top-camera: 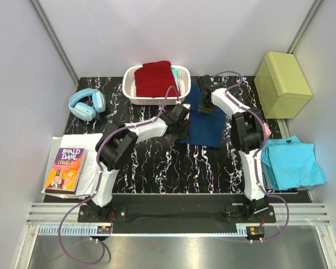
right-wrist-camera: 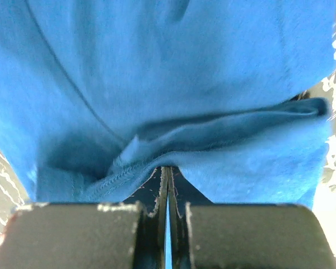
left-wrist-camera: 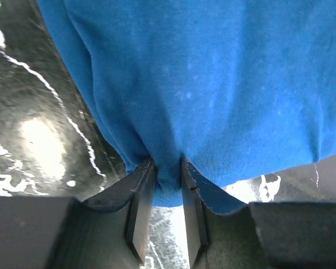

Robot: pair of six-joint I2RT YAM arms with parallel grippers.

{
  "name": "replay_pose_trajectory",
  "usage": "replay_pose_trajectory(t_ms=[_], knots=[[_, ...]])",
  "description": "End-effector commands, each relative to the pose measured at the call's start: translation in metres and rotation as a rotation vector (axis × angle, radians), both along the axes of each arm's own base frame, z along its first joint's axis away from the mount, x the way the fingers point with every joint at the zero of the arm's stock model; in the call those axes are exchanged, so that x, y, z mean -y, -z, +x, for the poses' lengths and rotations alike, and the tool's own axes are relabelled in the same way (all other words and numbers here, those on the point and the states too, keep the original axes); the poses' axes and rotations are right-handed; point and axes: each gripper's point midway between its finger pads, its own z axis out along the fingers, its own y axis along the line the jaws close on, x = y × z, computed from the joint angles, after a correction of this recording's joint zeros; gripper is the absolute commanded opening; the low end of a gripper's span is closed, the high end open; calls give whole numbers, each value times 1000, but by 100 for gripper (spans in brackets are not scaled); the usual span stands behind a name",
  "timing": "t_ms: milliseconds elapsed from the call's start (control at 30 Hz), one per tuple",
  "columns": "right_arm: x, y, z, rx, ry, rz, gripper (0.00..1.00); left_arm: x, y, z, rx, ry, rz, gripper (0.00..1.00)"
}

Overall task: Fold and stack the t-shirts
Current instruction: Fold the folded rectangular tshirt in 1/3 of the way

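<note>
Black marbled tabletop (top-camera: 157, 162) is seen from above, w/ white walls closing it in on three sides. Centre-far, the blue tee (top-camera: 204, 131) is spread flat on the table, just near of the basket (top-camera: 151, 101). It's being worked from both ends.

L arm is reached across from the near-left, and the left gripper (left-wrist-camera: 167, 168) is set at the tee's left edge. In the wrist view a bunched fold of blue cloth is caught between the two fingers (left-wrist-camera: 141, 190); jaws are narrow and pinched on that fold, w/ the rest of the fabric fanned out beyond and marble glimpsed on both sides.

R arm is bent over the tee's far end, beside the basket's right corner. The right gripper (right-wrist-camera: 167, 171) is seen w/ jaws pressed all but together, and a stitched hem of the blue tee is clamped at the tips, w/ a soft ridge of cloth heaped up just beyond them.

Dark red tee (top-camera: 155, 78) is laid folded in the white basket at the far edge. Turquoise tee (top-camera: 291, 162) is left loosely folded at the near-right, partly off the marble.

Elsewhere: pale blue headphones (top-camera: 87, 103) far-left, a Roald Dahl book (top-camera: 64, 168) placed on papers (top-camera: 92, 143) near-left, and a yellow-green box (top-camera: 283, 84) at the far-right corner.
</note>
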Motion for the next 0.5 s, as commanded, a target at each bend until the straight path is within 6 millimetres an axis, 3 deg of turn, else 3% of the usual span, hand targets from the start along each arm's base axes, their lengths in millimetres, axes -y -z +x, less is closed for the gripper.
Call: replay_pose_trajectory(t_ms=[0,467], knots=[[13,-20,24,60,19,-37,0,-21,39,-50,-141,41,123,31],[35,-33,65,111,58,-10,0,-34,38,-67,-136,45,153,30]])
